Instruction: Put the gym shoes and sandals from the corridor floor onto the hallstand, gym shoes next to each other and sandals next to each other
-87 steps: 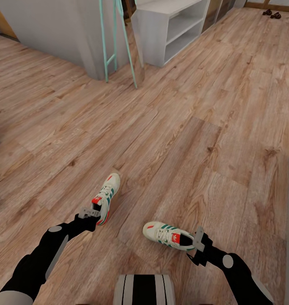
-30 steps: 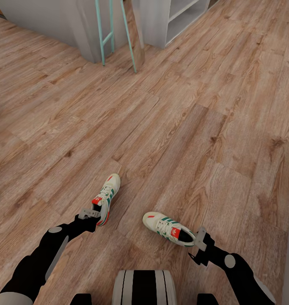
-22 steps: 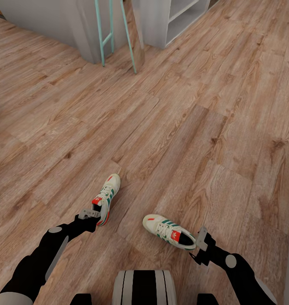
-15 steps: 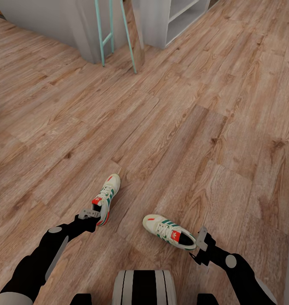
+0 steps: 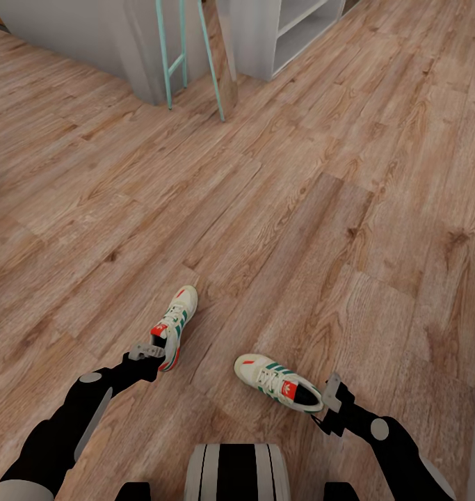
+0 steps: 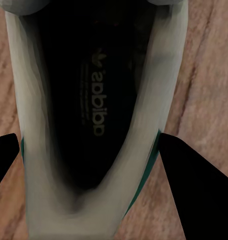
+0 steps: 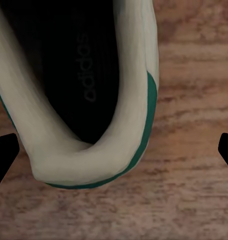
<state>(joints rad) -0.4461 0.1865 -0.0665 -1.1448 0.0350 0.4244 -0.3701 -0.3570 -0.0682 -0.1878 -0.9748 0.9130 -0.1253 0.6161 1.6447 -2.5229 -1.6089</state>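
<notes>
Lying on the corridor floor (image 5: 320,209): one gym shoe (image 5: 173,325) (image 5: 279,383); the other is held in the left gripper.

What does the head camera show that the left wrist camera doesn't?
Head view alone: both arms, the second gym shoe by the right gripper, a wide stretch of corridor floor, a teal ladder-like frame and part of a grey shelf unit.

Left wrist view alone: the dark inside of the left gym shoe with "adidas" printed on the insole, and a dark fingertip on either side of the heel.

Both: that left gym shoe, the left gripper and wood planks.
</notes>
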